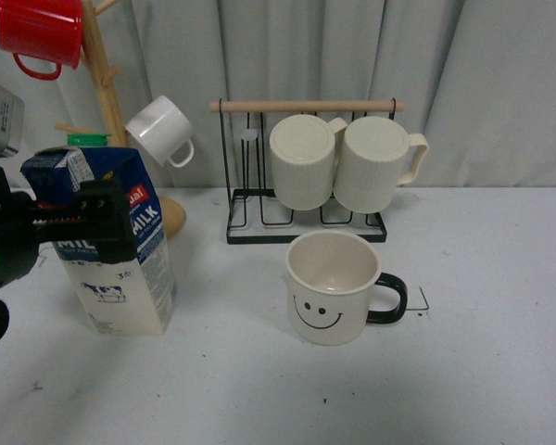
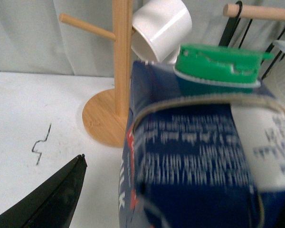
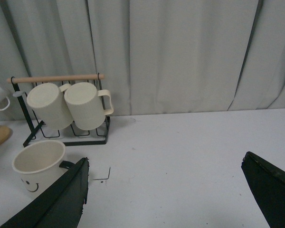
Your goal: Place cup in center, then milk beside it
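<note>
The cup (image 1: 332, 287), cream-white with a black smiley and a black handle, stands upright on the center (image 1: 241, 324), just left of a black corner mark (image 1: 423, 301). The milk (image 1: 120, 250) stands upright at the left, apart from the cup. My left gripper (image 1: 85, 221) is open, with its jaws on either side of the carton's blue upper part. In the left wrist view the milk (image 2: 199, 156) and its green cap (image 2: 218, 66) fill the frame beside one finger (image 2: 52, 199). My right gripper (image 3: 164, 190) is open and empty over bare table, right of the cup (image 3: 38, 164).
A wooden mug tree (image 1: 107, 93) at the back left holds a red mug (image 1: 39, 32) and a small white mug (image 1: 160, 130). A black wire rack (image 1: 306, 218) behind the cup holds two ribbed cream mugs (image 1: 304, 159). A grey curtain closes the back.
</note>
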`<state>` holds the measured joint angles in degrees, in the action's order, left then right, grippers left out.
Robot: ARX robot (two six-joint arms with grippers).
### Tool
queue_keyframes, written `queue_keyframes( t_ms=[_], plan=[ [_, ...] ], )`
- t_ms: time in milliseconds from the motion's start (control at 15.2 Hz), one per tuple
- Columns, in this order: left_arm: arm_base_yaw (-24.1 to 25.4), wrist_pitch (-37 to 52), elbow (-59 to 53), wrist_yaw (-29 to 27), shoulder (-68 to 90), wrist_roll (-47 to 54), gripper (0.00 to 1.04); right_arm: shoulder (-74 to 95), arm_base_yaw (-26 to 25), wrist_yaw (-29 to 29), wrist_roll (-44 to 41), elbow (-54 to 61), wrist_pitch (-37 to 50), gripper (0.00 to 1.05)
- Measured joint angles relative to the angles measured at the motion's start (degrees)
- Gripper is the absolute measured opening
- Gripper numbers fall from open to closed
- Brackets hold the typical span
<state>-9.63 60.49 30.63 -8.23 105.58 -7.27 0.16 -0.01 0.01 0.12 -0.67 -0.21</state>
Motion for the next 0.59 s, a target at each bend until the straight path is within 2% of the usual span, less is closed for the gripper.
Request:
queue_keyframes(
  t_ms=[66, 263, 395, 593],
  plan=[
    [-0.11, -0.02, 2.03, -0.35, 0.55, -0.04, 0.98, 0.00, 0.00, 0.00, 0.00, 0.00, 0.00, 0.98],
    [-2.62, 0.26, 2.49, -1.16, -0.20, -0.26, 0.68, 0.00, 0.00, -0.02, 0.00, -0.02, 0.02, 0.98],
    [-2.64, 0.44, 2.47, -1.16, -0.22, -0.28, 0.47, 0.00, 0.00, 0.00, 0.00, -0.02, 0.00, 0.98],
    [-2.97, -0.20, 2.36, -1.53, -0.44, -1.22, 0.22, 0.00, 0.00, 0.00, 0.00, 0.00, 0.00, 0.98]
  ],
)
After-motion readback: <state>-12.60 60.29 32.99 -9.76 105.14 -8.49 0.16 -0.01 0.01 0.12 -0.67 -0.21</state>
